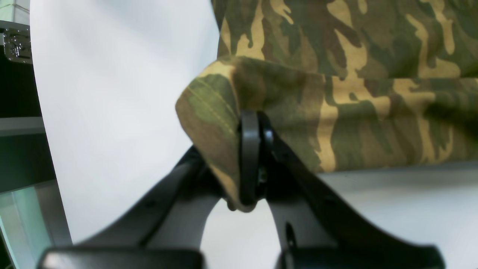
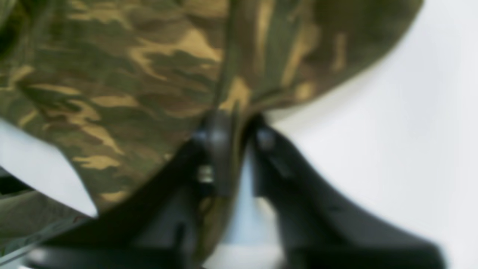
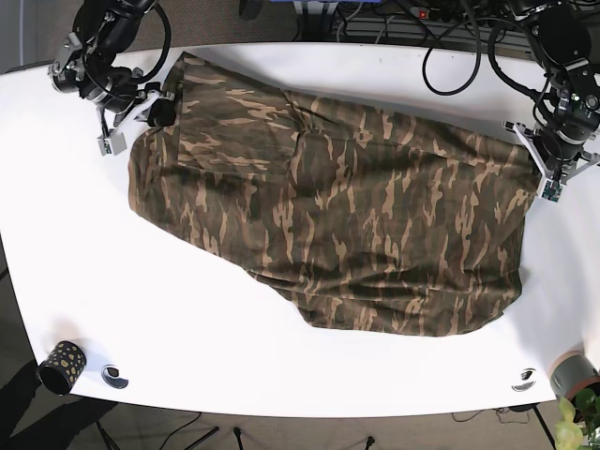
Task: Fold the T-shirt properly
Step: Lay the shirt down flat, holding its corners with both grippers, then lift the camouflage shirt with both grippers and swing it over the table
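Both end effectors, left (image 1: pixel 249 157) & right (image 2: pixel 233 149), are at camo T-shirt (image 3: pixel 356 216) edges; no legible writing.

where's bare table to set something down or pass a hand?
Free: the wide strip of table between the T-shirt and the near edge, short of the cup. Crowded: both far corners, where the right hand and left hand are at the shirt.

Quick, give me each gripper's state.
Left gripper: shut on the T-shirt, pinching a folded edge.
Right gripper: still closing on the T-shirt; the view is blurred.
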Robot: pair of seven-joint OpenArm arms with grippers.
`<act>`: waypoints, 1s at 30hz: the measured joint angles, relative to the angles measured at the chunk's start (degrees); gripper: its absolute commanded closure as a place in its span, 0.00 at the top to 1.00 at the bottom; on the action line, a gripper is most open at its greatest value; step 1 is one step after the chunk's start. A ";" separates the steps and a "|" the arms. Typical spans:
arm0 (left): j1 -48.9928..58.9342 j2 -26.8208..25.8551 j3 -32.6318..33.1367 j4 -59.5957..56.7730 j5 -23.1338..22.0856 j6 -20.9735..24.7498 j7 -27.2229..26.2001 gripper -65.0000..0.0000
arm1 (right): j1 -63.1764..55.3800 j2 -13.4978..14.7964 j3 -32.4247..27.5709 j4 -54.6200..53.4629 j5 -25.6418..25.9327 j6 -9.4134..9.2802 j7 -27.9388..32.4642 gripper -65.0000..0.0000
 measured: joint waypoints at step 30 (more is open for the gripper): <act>-19.06 0.07 11.04 0.74 0.09 1.84 0.26 0.00 | 11.41 8.41 -4.35 12.50 3.37 -0.17 -2.71 0.00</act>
